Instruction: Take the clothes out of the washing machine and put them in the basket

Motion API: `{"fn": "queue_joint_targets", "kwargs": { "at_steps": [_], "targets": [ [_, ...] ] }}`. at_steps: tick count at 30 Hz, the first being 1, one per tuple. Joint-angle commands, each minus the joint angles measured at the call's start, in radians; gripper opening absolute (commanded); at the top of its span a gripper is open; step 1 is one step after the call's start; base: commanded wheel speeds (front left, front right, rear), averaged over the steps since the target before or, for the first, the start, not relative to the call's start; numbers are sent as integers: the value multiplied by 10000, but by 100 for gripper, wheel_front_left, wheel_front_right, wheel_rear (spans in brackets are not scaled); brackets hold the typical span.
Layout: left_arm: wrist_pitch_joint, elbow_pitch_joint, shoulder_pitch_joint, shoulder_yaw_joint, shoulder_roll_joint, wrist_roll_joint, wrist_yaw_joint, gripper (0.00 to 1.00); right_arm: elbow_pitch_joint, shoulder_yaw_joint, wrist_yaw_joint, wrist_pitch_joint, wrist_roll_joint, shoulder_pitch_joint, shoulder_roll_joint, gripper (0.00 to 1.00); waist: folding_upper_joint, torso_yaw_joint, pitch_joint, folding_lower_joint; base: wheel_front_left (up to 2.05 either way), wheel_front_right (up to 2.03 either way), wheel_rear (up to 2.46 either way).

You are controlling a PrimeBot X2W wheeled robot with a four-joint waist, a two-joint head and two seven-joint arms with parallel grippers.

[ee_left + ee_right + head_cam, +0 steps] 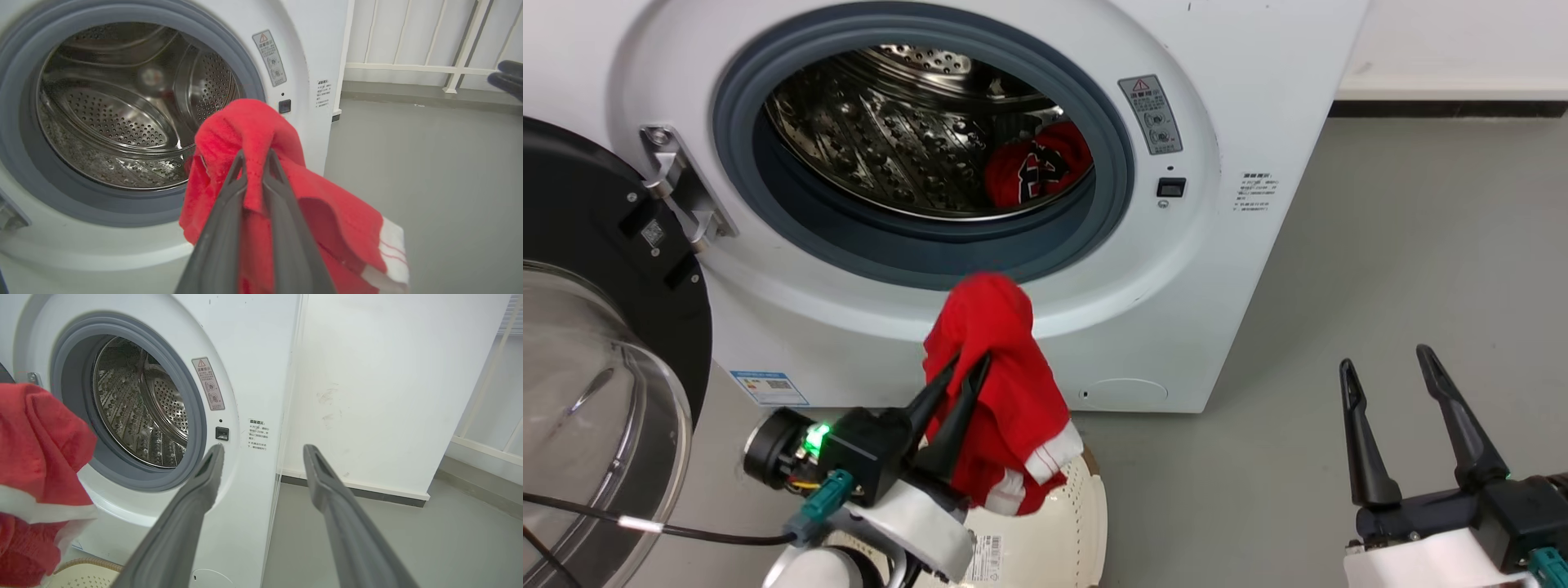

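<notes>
Red garment (1001,335) clamped between left jaws, seemingly hanging above basket (1082,523)

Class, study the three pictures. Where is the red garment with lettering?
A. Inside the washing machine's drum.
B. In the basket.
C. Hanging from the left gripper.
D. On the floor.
A: the lettered garment lies inside the drum, while the left gripper holds the second red garment over the basket.

Head view looks down on the washing machine (1225,278), and both wrist views face it closely.
</notes>
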Motion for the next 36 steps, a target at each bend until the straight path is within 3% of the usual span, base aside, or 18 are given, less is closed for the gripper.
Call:
{"fn": "queue_joint_targets", "kwargs": {
  "at_steps": [1, 8, 14, 28, 29, 36],
  "targets": [
    [-122, 384, 181, -103, -61, -71, -64, 0, -77, 0, -9, -17, -27, -263, 9, 100, 0, -80, 297, 0, 0, 0, 0],
    [-436, 1885, 9, -209, -238, -206, -160, 0, -229, 118, -10, -17, -127, -935, 8, 100, 0, -352, 1349, 0, 0, 0, 0],
    [-828, 4077, -720, -193, -396, -349, -320, 0, -420, 343, -10, -17, -108, -1832, 11, 100, 0, -754, 2747, 0, 0, 0, 0],
    [-1382, 10237, -4385, -536, -809, -37, -688, 0, -892, 560, -10, -17, 344, -4039, 14, 100, 0, -1602, 6177, 0, 0, 0, 0],
    [-1354, 11283, -5200, -627, -869, 5, -743, 0, -969, 583, -10, -17, 469, -4361, 14, 100, 0, -1741, 6814, 0, 0, 0, 0],
    [-1210, 13100, -6466, -781, -855, 113, -682, 0, -1026, 565, -10, -17, 884, -4721, 14, 100, 0, -2100, 7805, 0, 0, 0, 0]
  ]
}}
